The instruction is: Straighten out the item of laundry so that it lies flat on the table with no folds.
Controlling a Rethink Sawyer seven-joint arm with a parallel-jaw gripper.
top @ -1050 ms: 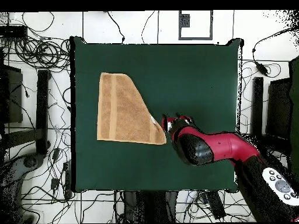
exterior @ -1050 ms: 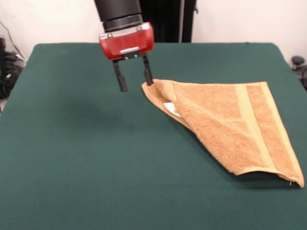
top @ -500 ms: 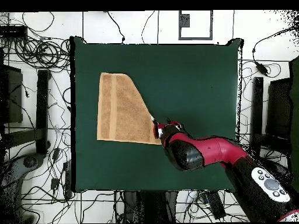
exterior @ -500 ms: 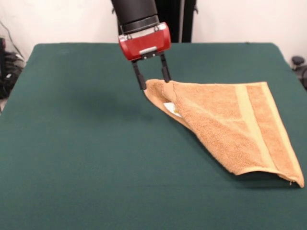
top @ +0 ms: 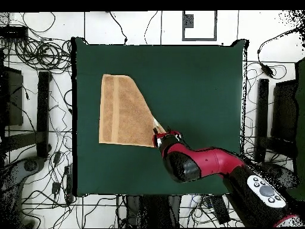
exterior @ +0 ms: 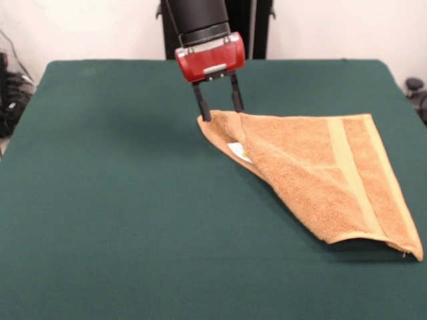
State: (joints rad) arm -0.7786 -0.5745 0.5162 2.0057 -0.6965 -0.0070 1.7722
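The green counter [exterior: 100, 220] carries a towel [exterior: 320, 173] folded diagonally. The gripper [exterior: 219, 107] straddles the folded corner with fingers [exterior: 200, 107] open, positioned to grasp and unfold it.

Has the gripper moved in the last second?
Yes. In the front view the gripper has shifted rightward to the towel's folded corner, fingers open astride it; the towel lies unmoved.

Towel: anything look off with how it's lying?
Yes. The towel is folded diagonally into a four-sided shape, its white label peeking out beneath. The gripper stands open over the folded tip.
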